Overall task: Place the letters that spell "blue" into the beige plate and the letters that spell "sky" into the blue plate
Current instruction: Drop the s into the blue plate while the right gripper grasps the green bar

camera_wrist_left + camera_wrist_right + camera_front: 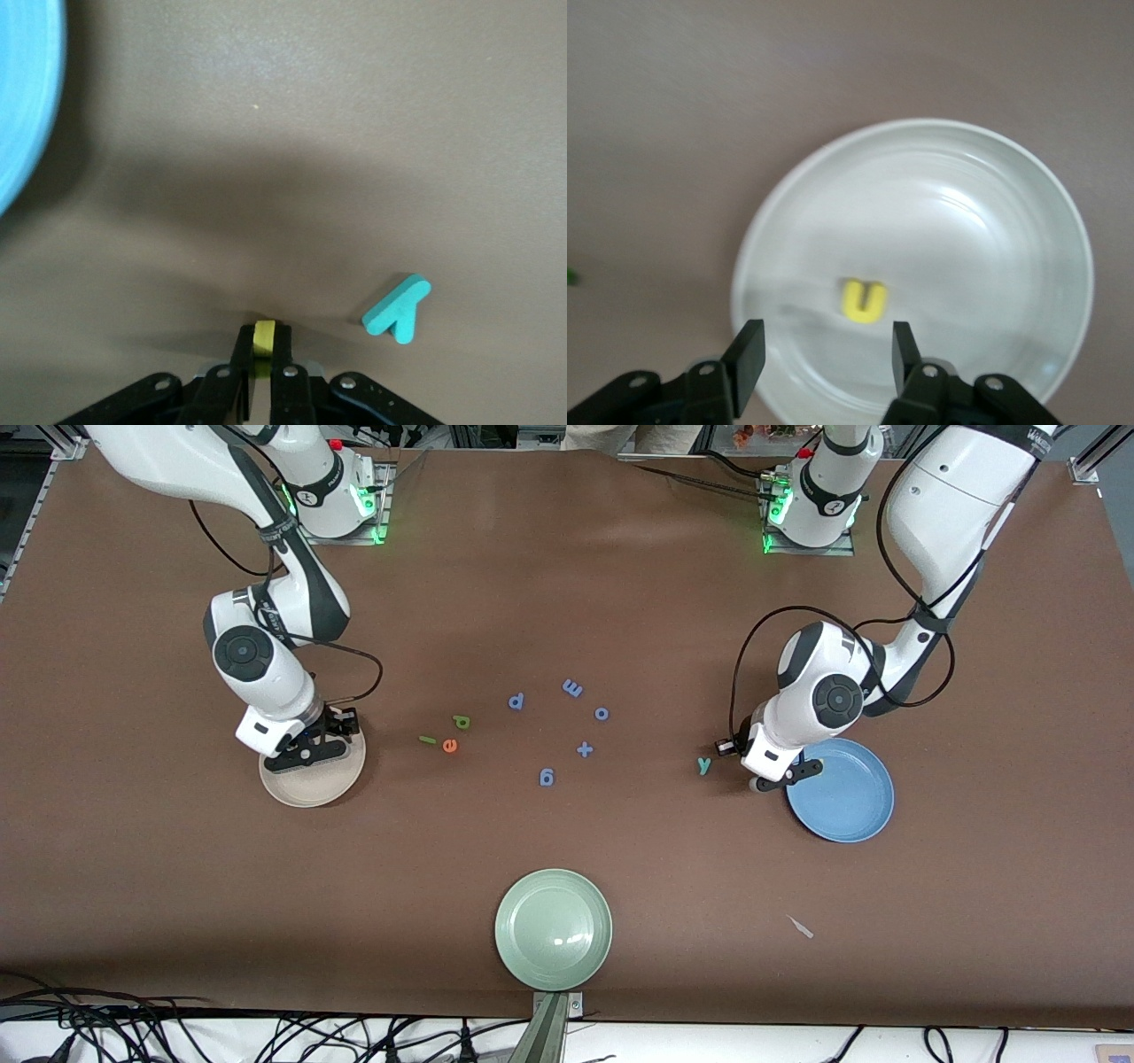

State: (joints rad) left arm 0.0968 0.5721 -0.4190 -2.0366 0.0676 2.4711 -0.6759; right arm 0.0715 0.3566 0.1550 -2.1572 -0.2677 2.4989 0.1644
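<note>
My left gripper [264, 343] is shut on a small yellow letter [265, 336] held edge-on, so I cannot tell which letter it is. It is low over the brown table [567, 602], between the teal "y" [704, 764] [397, 308] and the blue plate [850, 797] [22, 106]. My right gripper [826, 354] [310, 751] hangs open over the beige plate [310, 788] [966, 221]. The yellow "u" [864, 301] lies in that plate. Light green "l" [427, 739], orange "e" [450, 746] and green "d" [462, 722] lie together on the table.
Several all-blue letters [573, 687] are scattered mid-table. A pale green plate [554, 929] sits near the front edge. A small white scrap [801, 926] lies nearer the front camera than the blue plate.
</note>
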